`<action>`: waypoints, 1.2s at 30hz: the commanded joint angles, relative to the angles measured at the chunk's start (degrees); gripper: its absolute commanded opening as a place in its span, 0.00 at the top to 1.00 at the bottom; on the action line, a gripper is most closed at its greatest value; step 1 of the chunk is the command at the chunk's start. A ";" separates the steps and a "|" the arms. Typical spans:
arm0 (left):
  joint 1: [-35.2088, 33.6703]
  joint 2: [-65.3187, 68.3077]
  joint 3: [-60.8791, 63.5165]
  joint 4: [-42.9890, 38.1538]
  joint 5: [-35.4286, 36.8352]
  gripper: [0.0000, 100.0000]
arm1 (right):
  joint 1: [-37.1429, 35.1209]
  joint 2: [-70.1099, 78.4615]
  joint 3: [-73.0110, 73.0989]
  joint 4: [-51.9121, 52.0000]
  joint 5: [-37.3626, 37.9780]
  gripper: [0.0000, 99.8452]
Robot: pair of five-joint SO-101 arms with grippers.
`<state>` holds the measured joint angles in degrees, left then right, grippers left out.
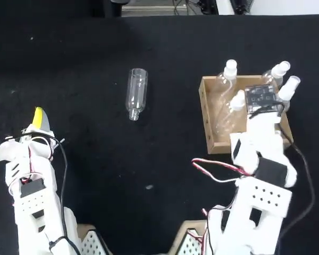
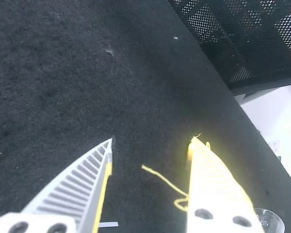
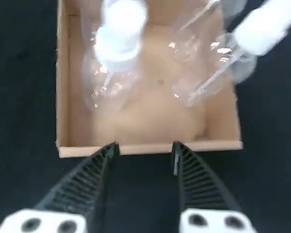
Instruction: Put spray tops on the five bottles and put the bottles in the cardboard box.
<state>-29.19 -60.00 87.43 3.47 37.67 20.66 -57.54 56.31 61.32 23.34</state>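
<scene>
4 capped bottles (image 1: 226,79) in cardboard box (image 1: 207,114); 5th bottle (image 1: 136,93) topless on counter (image 1: 95,175). L jaws, R jaws part open, empty. Next: grab it, fit top.

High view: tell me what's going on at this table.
Two robot arms are capping bottles and boxing them. In the cardboard box sit four bottles with white spray tops. A fifth bottle, with no top on, lies on the table away from the box. The right gripper hangs open and empty at the box's near edge. The left gripper is open and empty over bare table.
</scene>
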 commanded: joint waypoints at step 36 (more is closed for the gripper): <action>-0.31 -0.88 -2.95 -1.41 0.26 0.77 | -8.35 -0.31 16.40 -21.71 -16.97 0.99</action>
<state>-29.19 -60.00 87.43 3.47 37.67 12.66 -57.54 72.84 42.51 6.64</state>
